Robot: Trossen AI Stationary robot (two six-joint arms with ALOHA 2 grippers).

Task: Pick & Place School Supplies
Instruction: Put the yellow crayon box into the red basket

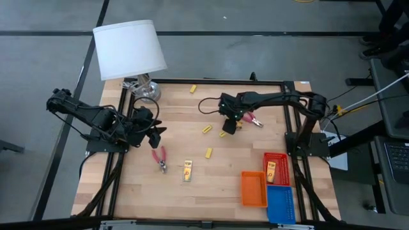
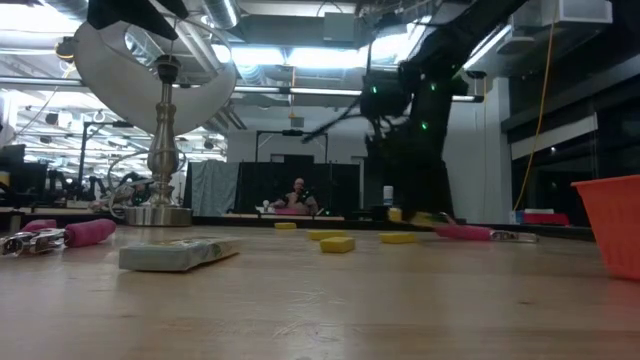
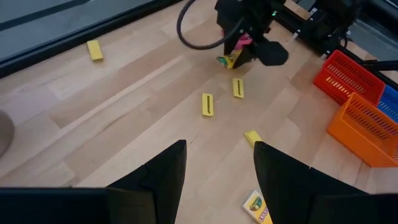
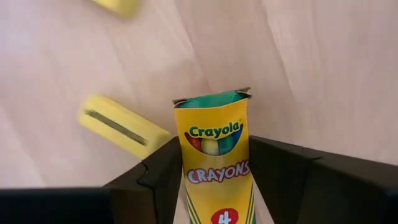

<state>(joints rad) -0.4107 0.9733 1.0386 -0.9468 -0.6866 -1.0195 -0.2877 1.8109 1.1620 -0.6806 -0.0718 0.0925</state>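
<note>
My right gripper (image 1: 229, 126) is over the table's middle, shut on a yellow Crayola crayon pack (image 4: 214, 155). My left gripper (image 3: 217, 168) hovers open at the table's left, above bare wood, touching nothing. A second pack (image 1: 187, 169) lies flat near the front, and a third (image 1: 271, 170) lies in the red tray (image 1: 277, 156). One pair of red-handled pliers (image 1: 160, 157) lies near my left gripper, and the other (image 1: 253, 119) lies beside my right gripper. Small yellow blocks (image 1: 206, 129) (image 1: 208, 152) (image 1: 192, 89) lie scattered on the wood. My right gripper pinches the crayon pack between its two fingers (image 4: 158, 177), one on each long side of the lower body (image 4: 214, 186). The fingers slant down from the table's right. The pack's flap end (image 4: 211, 99) points away, toward the wood; whether it touches the table cannot be told.
Red, orange (image 1: 254, 189) and blue (image 1: 281, 203) mesh trays stand at the front right corner. A white-shaded lamp (image 1: 128, 48) stands at the far left. A black frame rail (image 1: 217, 82) borders the table. A person sits far back in the room (image 2: 298, 195).
</note>
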